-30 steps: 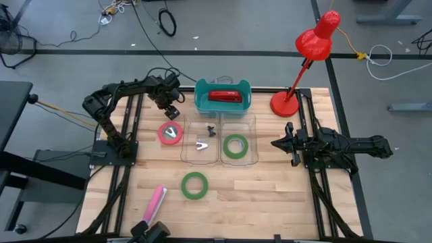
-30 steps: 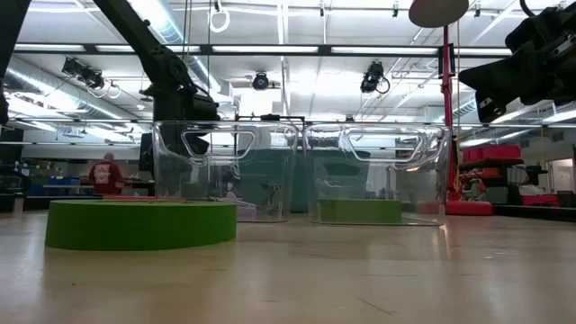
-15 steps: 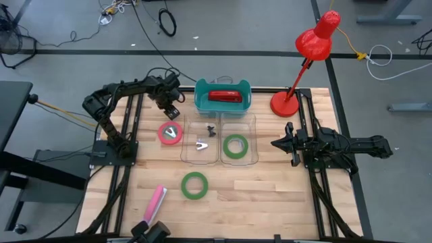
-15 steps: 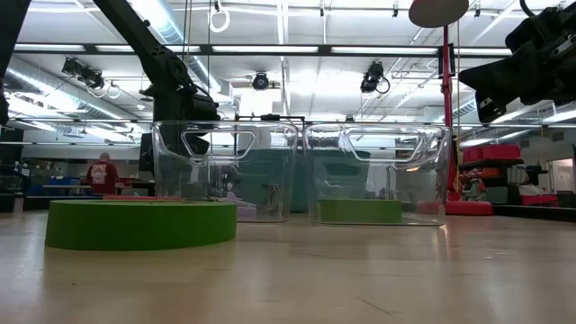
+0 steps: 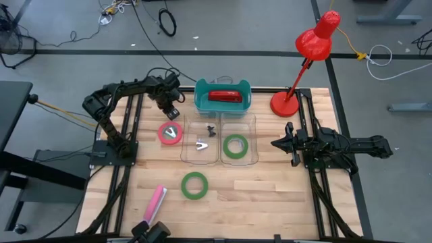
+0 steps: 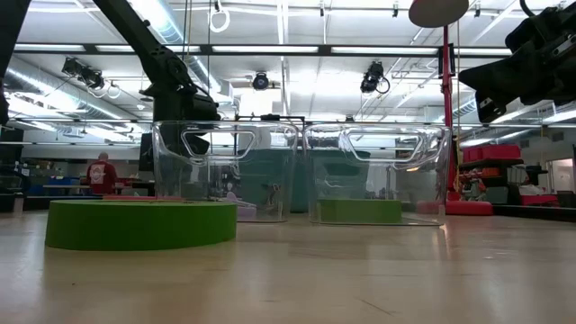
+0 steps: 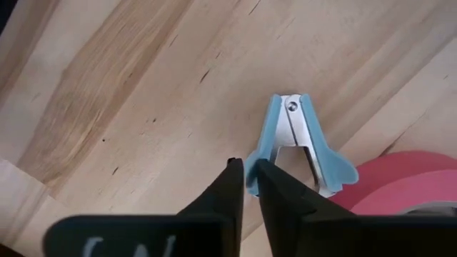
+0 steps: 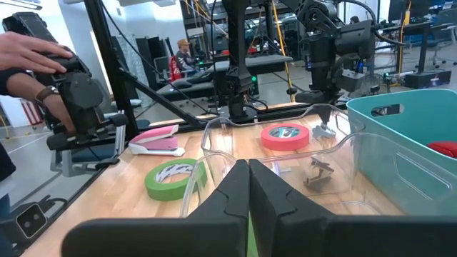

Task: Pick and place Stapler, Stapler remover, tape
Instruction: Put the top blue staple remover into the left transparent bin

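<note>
A blue stapler remover (image 7: 300, 139) lies on the wood against the far side of the red-pink tape (image 5: 170, 133). My left gripper (image 5: 172, 113) stands over it, pointing down, shut on it. A green tape (image 5: 194, 185) lies flat near the table's middle. Another green tape (image 5: 235, 145) lies in the right clear bin. A red stapler (image 5: 224, 96) lies in the teal bin, and a pink stapler (image 5: 155, 201) lies near the front edge. My right gripper (image 5: 277, 143) waits shut at the table's right side. My left gripper has the end of one blue wing (image 7: 252, 178) of the stapler remover pinched between its two fingertips. The fingers come from above, pointing down. The remover's other wing overlaps the red-pink tape's edge (image 7: 378, 171). Whether the remover is off the wood I cannot tell.
The left clear bin (image 5: 185, 145) holds two small stapler removers. A red desk lamp (image 5: 286, 102) stands at the far right. In the right wrist view a person's hand (image 8: 28, 46) rests on a device beyond the table's left edge.
</note>
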Action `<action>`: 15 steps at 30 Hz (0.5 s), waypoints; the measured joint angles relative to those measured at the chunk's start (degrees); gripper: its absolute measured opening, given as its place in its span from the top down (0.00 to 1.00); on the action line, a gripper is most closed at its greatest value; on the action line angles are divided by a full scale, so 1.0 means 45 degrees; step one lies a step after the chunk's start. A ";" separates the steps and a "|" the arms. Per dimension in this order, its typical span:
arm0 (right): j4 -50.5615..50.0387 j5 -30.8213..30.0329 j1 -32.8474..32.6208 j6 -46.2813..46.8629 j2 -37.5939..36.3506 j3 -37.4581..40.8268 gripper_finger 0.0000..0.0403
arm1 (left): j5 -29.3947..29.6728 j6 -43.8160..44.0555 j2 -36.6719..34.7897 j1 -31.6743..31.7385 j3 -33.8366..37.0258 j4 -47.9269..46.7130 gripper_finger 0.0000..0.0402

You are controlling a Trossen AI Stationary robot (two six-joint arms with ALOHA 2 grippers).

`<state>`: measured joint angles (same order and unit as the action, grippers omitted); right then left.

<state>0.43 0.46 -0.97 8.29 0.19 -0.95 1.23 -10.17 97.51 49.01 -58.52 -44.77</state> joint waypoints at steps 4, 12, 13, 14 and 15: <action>0.0000 -0.0003 -0.0001 0.0000 -0.0001 -0.0001 0.98 | -0.0005 -0.0029 -0.0005 0.0000 -0.0005 -0.0005 0.95; 0.0000 0.0001 0.0002 0.0001 -0.0001 0.0001 0.98 | -0.0034 -0.0025 -0.0010 0.0000 -0.0010 -0.0005 0.97; 0.0000 0.0000 -0.0001 0.0000 -0.0001 -0.0001 0.98 | -0.0034 -0.0025 -0.0010 0.0000 -0.0010 -0.0005 0.97; 0.0000 -0.0001 0.0001 0.0000 -0.0001 0.0000 0.98 | -0.0030 -0.0024 -0.0010 0.0000 -0.0010 -0.0005 0.97; 0.0000 -0.0003 -0.0001 0.0000 -0.0001 0.0004 0.98 | -0.0029 -0.0024 -0.0010 0.0000 -0.0010 -0.0005 0.97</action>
<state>0.43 0.45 -0.97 8.29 0.19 -0.93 1.10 -10.28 97.47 49.01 -58.57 -44.80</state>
